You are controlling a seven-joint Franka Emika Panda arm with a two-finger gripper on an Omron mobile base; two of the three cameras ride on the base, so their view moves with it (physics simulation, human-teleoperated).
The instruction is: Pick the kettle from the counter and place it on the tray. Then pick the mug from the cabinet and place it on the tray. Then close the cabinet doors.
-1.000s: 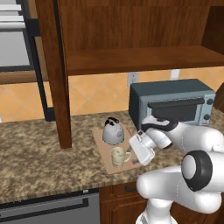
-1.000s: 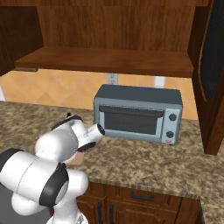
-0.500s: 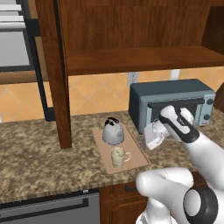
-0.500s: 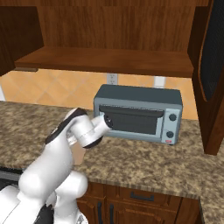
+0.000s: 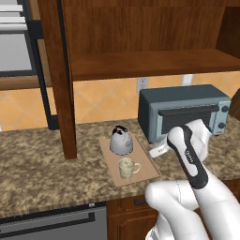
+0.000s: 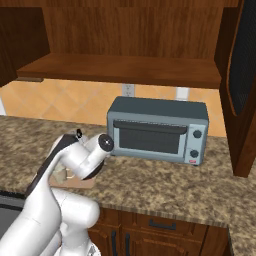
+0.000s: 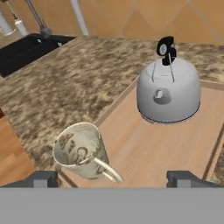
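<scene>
Up top hangs the dark reddish-brown wooden wall cabinet [image 5: 145,61], its inner shelf bare across the left base view and the right base view alike; its tall dark brown panel door [image 5: 60,79] stands swung open at the left, edge-on over the counter, and a second one [image 6: 240,85] stands open at the right of the right base view; below runs the long speckled brown-and-tan granite counter [image 5: 42,164], reaching in the hand view toward a dark sink [image 7: 26,50]; against the tiled wall sits the large blue-grey toaster oven [image 5: 183,112], well right of the action; the white arm [image 5: 197,187] rises in front of it, wrist bent toward the counter's front; next, the flat rectangular light wooden tray [image 5: 140,165] lies on the counter just left of the oven; on its far half sits the small squat silver-grey kettle [image 5: 121,140], upright, black handle on top; on its near half stands the small cream-beige patterned mug [image 5: 126,168], upright, handle toward the right in the left base view, apart from the kettle; in the hand view the mug [image 7: 81,151] sits at the tray's near corner; and the pincer [image 7: 113,178] is released, its two dark tips spread wide at the bottom of the hand view, grasping nothing, drawn back off the tray's right side, clear of the mug.
</scene>
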